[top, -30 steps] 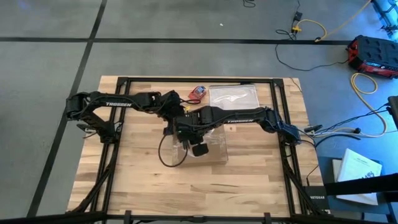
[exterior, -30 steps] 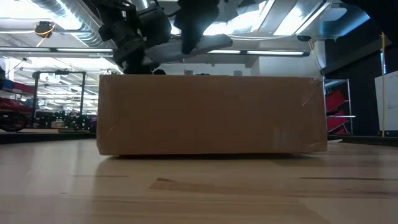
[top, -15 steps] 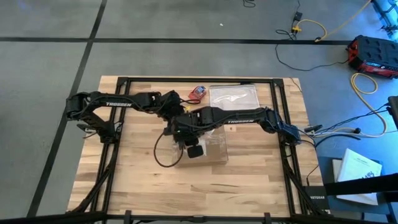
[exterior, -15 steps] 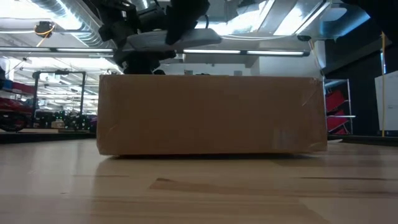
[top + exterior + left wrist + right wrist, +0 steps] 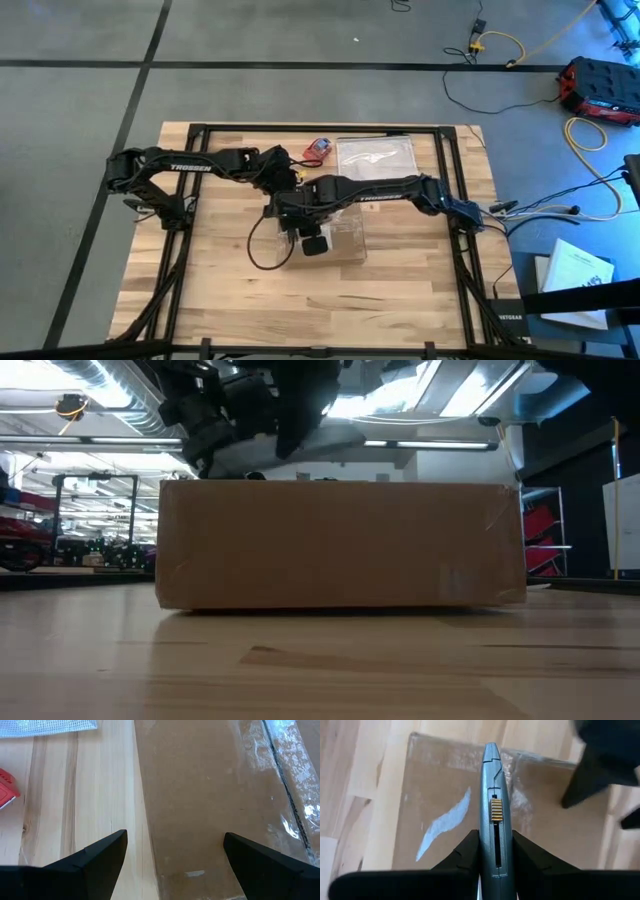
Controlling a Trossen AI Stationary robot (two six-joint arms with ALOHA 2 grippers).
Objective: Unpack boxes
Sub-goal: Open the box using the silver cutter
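The shallow brown cardboard box (image 5: 345, 238) with shiny tape strips lies flat on the wooden table, mostly under my arms; the low view shows its near side (image 5: 340, 545). My right gripper (image 5: 495, 845) is above the box's top (image 5: 445, 805), shut on a grey-blue box cutter (image 5: 494, 795). In the high view it is near the box's left part (image 5: 300, 222). My left gripper (image 5: 175, 855) is open and empty, its fingers spread above the box's far left edge (image 5: 145, 820); it also shows in the high view (image 5: 290, 180). My right gripper pinches the box cutter's handle (image 5: 495, 857) between its two fingers (image 5: 467, 851). The cutter lies along the fingers and sticks out past them, its tip (image 5: 490, 747) over the taped top of the box. Whether the tip touches the box, I cannot tell.
A small red-and-blue object (image 5: 320, 148) and a clear plastic bag (image 5: 378, 155) lie on the table beyond the box, near the far edge. Both also show in the left wrist view: the red object (image 5: 6, 795) and the bag (image 5: 45, 726). Bare wood lies toward the near edge (image 5: 250, 290).
My right gripper, with the cutter, has shifted a little lower above the box top. The box has stayed where it was.
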